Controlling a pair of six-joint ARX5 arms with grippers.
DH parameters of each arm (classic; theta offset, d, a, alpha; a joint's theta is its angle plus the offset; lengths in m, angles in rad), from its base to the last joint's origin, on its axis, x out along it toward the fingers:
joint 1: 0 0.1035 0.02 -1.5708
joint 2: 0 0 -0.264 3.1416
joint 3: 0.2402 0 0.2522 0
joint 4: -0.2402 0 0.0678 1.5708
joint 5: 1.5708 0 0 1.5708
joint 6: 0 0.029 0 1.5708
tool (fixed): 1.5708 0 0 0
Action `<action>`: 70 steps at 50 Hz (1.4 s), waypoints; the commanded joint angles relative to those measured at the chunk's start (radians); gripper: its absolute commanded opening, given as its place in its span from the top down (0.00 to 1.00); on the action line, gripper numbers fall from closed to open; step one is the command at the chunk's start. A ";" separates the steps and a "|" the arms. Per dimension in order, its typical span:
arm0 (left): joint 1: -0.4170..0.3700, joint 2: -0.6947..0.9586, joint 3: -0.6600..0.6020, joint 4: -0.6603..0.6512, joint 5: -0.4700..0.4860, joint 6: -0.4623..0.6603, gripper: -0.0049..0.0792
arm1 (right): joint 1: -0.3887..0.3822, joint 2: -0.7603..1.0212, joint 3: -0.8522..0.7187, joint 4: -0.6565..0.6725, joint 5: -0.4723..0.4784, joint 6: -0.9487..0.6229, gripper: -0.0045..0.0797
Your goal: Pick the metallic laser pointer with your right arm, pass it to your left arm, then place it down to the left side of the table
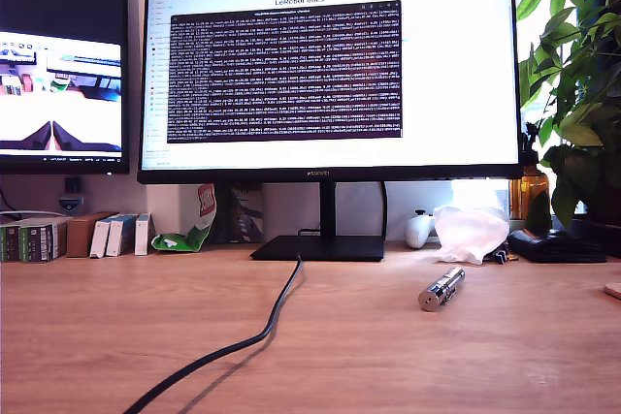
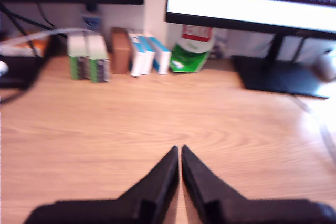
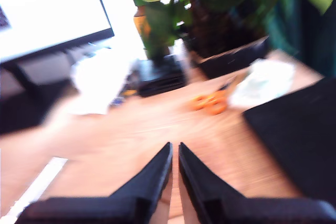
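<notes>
The metallic laser pointer [image 1: 441, 289] lies flat on the table [image 1: 388, 356], right of centre in the exterior view, its flat round end toward the camera. No arm shows in the exterior view. In the first wrist view my first gripper [image 2: 180, 150] hovers over bare wood, its black fingers nearly touching with nothing between them. My second gripper [image 3: 175, 147] is likewise shut and empty in the blurred second wrist view, above the desk near a plant. Of the wrist views, only the second shows the pointer.
A black cable [image 1: 254, 339] runs from the monitor stand [image 1: 320, 247] toward the front. Small boxes [image 1: 73, 236], a green packet [image 1: 189, 232], a white plastic bag [image 1: 470, 232] and a plant [image 1: 577, 94] line the back. Orange scissors [image 3: 210, 101] and a black mat [image 3: 299, 129] lie near the second gripper.
</notes>
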 commanded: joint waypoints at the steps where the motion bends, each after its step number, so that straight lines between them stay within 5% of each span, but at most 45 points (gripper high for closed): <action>1: -0.003 -0.008 -0.031 0.039 0.008 -0.029 0.96 | 0.005 -0.006 -0.002 0.046 -0.033 0.045 0.95; 10: -0.003 -0.008 -0.031 0.238 0.096 -0.069 0.96 | 0.005 -0.006 -0.002 0.206 -0.227 0.083 0.96; 16: -0.003 -0.008 -0.031 0.383 0.126 -0.069 0.96 | 0.005 -0.005 -0.001 0.255 -0.251 0.180 0.96; 24: -0.003 -0.008 -0.031 0.473 0.159 -0.069 0.96 | 0.005 0.006 0.029 0.216 -0.330 0.184 0.96; 34: -0.003 -0.008 -0.031 0.503 0.233 -0.069 0.96 | 0.002 0.115 0.120 0.152 -0.351 0.005 0.96; 44: -0.002 -0.008 -0.031 0.525 0.260 -0.068 0.96 | 0.002 0.333 0.289 0.098 -0.351 -0.241 0.96; 56: -0.002 -0.008 -0.031 0.515 0.259 -0.056 0.96 | 0.003 0.705 0.606 -0.080 -0.354 -0.737 0.96; 70: -0.002 -0.008 -0.031 0.509 0.246 -0.006 0.96 | 0.005 1.050 0.920 -0.160 -0.545 -1.394 0.96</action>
